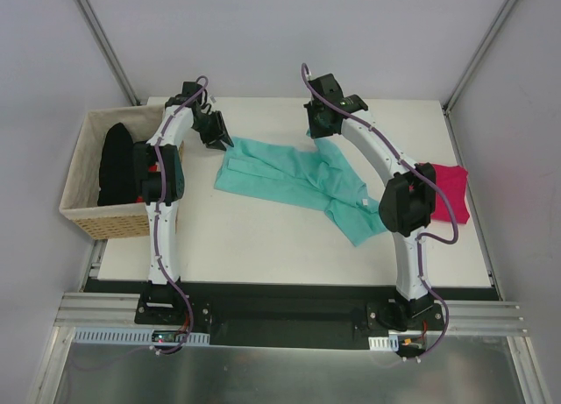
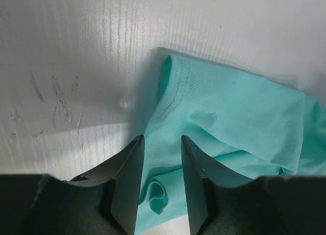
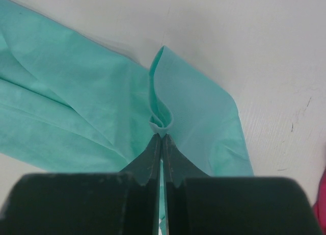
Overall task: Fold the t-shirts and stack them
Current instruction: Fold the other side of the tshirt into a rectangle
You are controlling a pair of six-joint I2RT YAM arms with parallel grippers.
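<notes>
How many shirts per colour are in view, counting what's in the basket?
teal t-shirt: 1
magenta t-shirt: 1
black cloth heap, in the basket: 1 (the separate shirts within it cannot be told apart)
red cloth, in the basket: at least 1
Total: at least 4

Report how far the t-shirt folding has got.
Done: the magenta t-shirt lies flat at the right edge of the table, seemingly folded. In hand: the teal t-shirt is rumpled mid-table; the right pincer is shut on a pinch of it, the left pincer open astride its edge. Left: folding it, stacking, and the black and red cloth in the basket.
</notes>
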